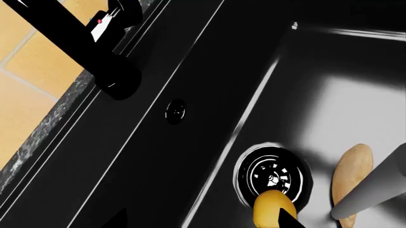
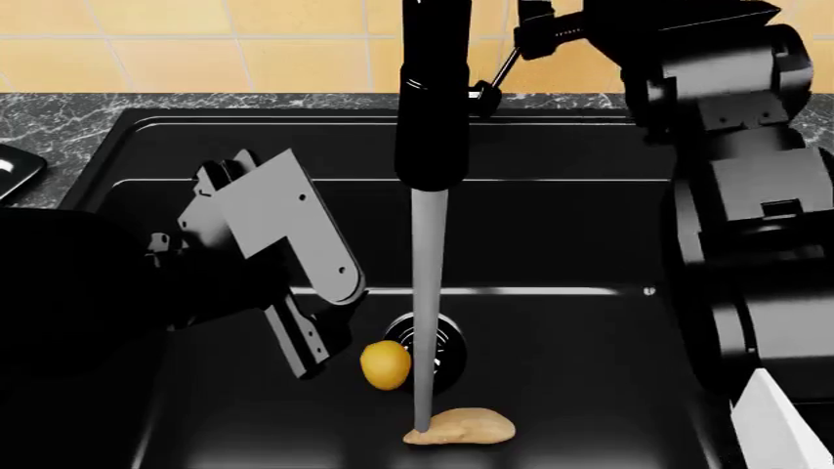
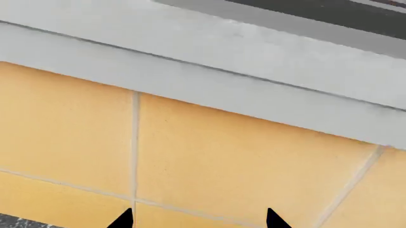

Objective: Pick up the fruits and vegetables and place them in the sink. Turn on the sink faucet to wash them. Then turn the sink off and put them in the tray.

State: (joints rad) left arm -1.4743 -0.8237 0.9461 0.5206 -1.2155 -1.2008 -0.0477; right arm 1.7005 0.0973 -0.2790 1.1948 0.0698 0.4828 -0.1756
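The yellow lemon (image 2: 385, 364) lies on the floor of the black sink (image 2: 587, 195), beside the round drain (image 2: 447, 344). The tan potato-like vegetable (image 2: 459, 427) lies just in front of it. A grey stream of water (image 2: 428, 322) falls from the black faucet spout (image 2: 432, 88) onto the vegetable. My left gripper (image 2: 312, 337) is open and empty, above the basin just left of the lemon. In the left wrist view, the lemon (image 1: 274, 209), vegetable (image 1: 352, 175) and stream (image 1: 374, 185) show by the open gripper (image 1: 203, 223). My right gripper (image 2: 537, 29) is open at the wall, close to the thin lever handle (image 2: 493, 73). In the right wrist view the gripper (image 3: 198, 222) faces tiles and a grey ledge.
The corner of a shallow black tray (image 2: 14, 171) with a shiny rim shows on the grey marbled counter (image 2: 78, 117) at the far left. The orange tiled wall (image 2: 195, 39) stands behind the sink. My right arm (image 2: 743, 244) hangs over the sink's right side.
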